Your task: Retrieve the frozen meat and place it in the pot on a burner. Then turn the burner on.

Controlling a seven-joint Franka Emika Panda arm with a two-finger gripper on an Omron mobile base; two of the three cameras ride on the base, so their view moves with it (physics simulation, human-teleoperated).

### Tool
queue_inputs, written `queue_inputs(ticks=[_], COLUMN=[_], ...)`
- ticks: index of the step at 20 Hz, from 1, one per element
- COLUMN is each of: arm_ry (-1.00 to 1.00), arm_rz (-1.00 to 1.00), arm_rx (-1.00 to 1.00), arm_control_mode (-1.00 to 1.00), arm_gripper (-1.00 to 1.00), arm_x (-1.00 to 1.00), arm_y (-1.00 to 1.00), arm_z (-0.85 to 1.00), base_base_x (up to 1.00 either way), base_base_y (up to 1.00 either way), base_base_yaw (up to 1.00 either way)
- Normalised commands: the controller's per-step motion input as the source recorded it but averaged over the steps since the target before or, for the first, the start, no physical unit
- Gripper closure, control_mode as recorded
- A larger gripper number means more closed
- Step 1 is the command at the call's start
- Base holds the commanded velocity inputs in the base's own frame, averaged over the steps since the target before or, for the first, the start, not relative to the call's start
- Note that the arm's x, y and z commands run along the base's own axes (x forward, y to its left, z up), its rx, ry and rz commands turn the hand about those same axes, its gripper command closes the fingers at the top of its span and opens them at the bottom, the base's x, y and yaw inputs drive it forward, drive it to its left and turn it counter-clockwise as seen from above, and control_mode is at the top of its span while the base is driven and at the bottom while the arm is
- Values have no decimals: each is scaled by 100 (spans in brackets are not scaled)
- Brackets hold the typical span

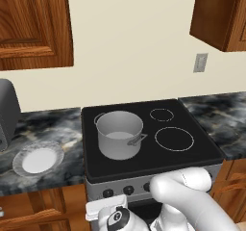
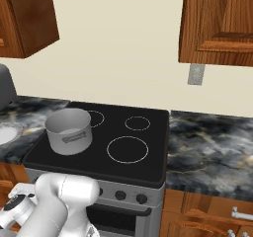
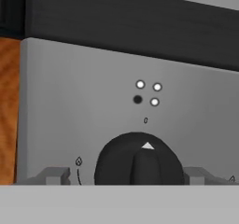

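Observation:
The grey steel pot [image 1: 119, 134] [image 2: 69, 130] stands on the front left burner of the black stove top [image 1: 192, 158]. No orange frozen meat shows; the pot's inside looks plain grey from here. My gripper [image 3: 126, 175] is low in front of the stove's control panel, open. Its fingertips [image 3: 53, 174] stand on either side of a black knob [image 3: 139, 160], which sits between them. The knob's white marker points up at the off mark. My hand [image 1: 106, 210] [image 2: 15, 201] hangs just below the leftmost knob [image 1: 108, 193].
A round grey plate with a white centre [image 1: 37, 159] lies on the dark marble counter left of the stove, near a grey appliance [image 1: 7, 112]. More knobs [image 1: 128, 190] sit along the panel. Wooden cabinets hang above both sides.

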Motion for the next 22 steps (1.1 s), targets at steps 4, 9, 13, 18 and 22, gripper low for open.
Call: queue_inputs(ticks=[4, 9, 13, 18, 22], arm_ry=[0, 0, 0, 0, 0], arm_rz=[0, 0, 0, 0, 3], arm_rx=[0, 0, 0, -6, -22], arm_control_mode=[-100, -100, -100, -100, -100], arm_gripper=[100, 100, 100, 100, 100], arm_x=[0, 0, 0, 0, 0], arm_y=[0, 0, 0, 0, 0], arm_z=[0, 0, 0, 0, 0], base_base_x=[0, 0, 0, 0, 0], base_base_y=[0, 0, 0, 0, 0], base_base_yaw=[0, 0, 0, 0, 0])
